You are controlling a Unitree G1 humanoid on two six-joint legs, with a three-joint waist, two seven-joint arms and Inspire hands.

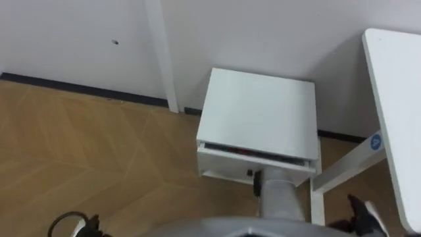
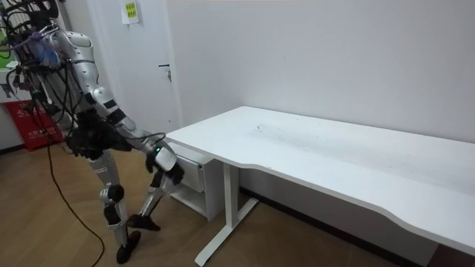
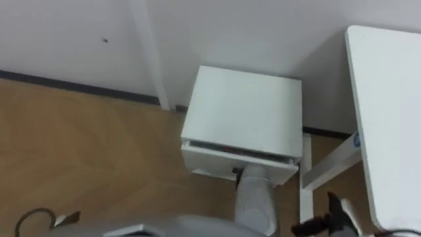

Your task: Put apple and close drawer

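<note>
The robot leans over a small white cabinet on the floor, next to the white surface and against the wall. Its top drawer is open just a crack. A dark red strip shows inside; I cannot tell if it is the apple. The right hand is to the right of the drawer front. Its fingers are open.

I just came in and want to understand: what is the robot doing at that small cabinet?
The robot stands bent forward at the white cabinet beside the desk. One leg reaches to the front of the top drawer, which is open by a narrow gap. Through the gap shows something red, perhaps the apple. The robot seems about to push the drawer shut.
</note>
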